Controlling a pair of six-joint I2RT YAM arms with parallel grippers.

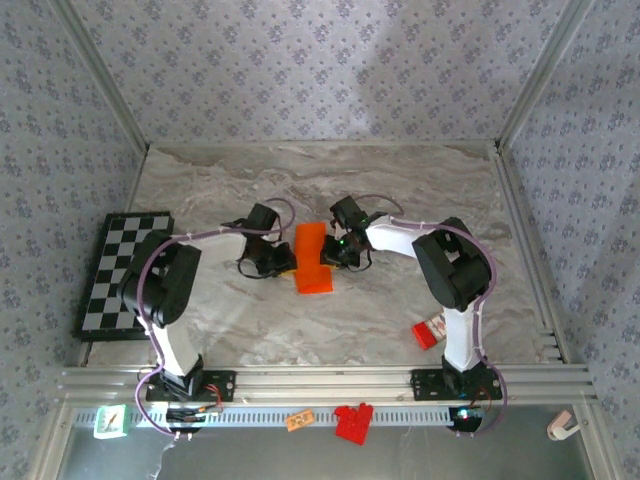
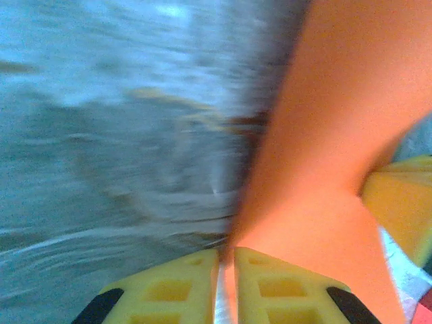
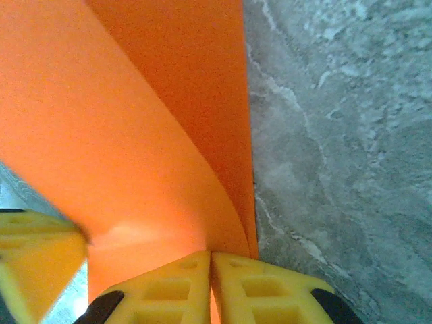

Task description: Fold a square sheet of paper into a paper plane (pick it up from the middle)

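The square sheet of paper (image 1: 311, 258) is bright orange and folded to a narrow strip, lying mid-table between both grippers. My left gripper (image 1: 282, 262) is at its left edge; in the left wrist view its yellow fingers (image 2: 196, 283) are slightly apart, with an orange sliver of the sheet (image 2: 337, 135) showing in the gap. My right gripper (image 1: 332, 254) is shut on the right edge. In the right wrist view the sheet (image 3: 135, 135) curves up from between the fingers (image 3: 250, 287). A paper plane is out of view.
A black-and-white checkerboard (image 1: 125, 270) lies at the table's left edge. A small red-and-white box (image 1: 430, 332) sits by the right arm's base. Red plastic blocks (image 1: 353, 420) and a small orange tag (image 1: 299, 420) rest on the front rail. Patterned walls surround the table.
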